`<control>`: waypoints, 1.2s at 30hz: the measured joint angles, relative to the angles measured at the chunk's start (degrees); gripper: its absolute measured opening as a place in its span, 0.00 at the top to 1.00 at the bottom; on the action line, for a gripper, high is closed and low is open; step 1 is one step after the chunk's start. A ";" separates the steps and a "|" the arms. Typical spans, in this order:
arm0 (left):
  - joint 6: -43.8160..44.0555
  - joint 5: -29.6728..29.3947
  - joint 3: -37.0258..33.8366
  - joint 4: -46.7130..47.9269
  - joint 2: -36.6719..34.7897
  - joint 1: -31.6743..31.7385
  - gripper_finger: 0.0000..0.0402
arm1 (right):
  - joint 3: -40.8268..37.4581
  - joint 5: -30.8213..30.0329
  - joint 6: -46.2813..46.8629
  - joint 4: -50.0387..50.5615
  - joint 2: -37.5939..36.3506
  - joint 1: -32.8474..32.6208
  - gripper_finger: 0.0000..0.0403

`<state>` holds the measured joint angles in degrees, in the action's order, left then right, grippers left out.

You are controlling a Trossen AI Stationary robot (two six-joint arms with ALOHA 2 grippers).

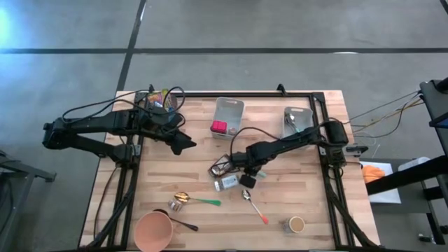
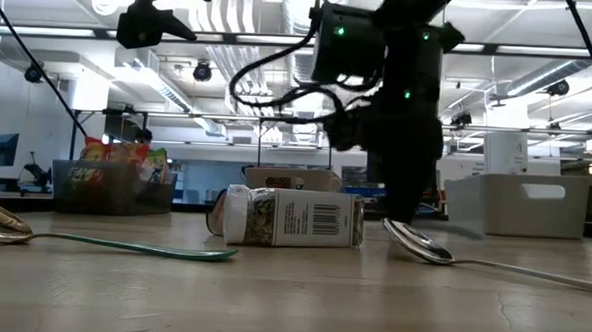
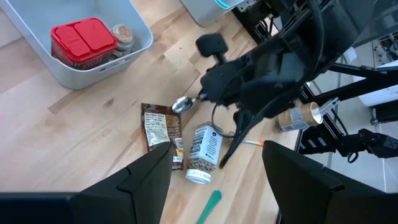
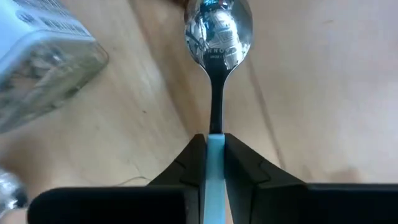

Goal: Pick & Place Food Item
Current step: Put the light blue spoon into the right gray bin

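The likeliest food item is the spice jar (image 1: pixel 225 184). It lies on its side on the table (image 1: pixel 301 161), with nothing gripping it. A brown snack packet (image 3: pixel 160 127) lies flat just beside it, on the side toward the grey bin (image 1: pixel 229 105) that holds a red box (image 1: pixel 219 127).

On the jar's other side, just beside it, lies a spoon (image 4: pixel 217 37). The right gripper (image 4: pixel 213 155) is down at the table there. Its two fingers are pressed together on the spoon's thin handle, just behind the bowl, and the bowl points away from the wrist. So the claw is clamped on cutlery, not on food.

The left gripper (image 1: pixel 185 145) hangs well apart from the jar, on the bin side. Its fingers are spread and hold nothing.

The main risk is that the arm lifts and carries off the spoon, leaving the jar and packet where they are. If the arm lets go and moves to the jar, there is a second risk. The jar is round and on its side, so a finger brushing it could roll it toward the packet. A third risk is the spoon itself. A thin handle pinched near the bowl could pivot between the fingers as it rises, and it could swing into the jar.
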<state>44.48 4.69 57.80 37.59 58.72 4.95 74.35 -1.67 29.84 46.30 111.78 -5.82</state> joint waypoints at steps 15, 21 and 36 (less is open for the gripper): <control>-0.34 -0.66 0.00 0.02 0.00 0.02 0.37 | 0.07 -11.49 4.55 9.53 -20.01 4.90 0.93; -0.84 -0.66 0.00 0.09 0.00 0.02 0.37 | -0.15 -15.56 6.80 15.99 -26.84 9.31 0.93; -1.19 -1.22 0.00 1.46 0.00 0.02 0.37 | -20.13 -11.59 13.37 14.37 -46.53 21.16 0.93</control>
<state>43.29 3.47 57.80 39.05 58.72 4.97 54.22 -13.26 43.21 60.66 65.25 15.34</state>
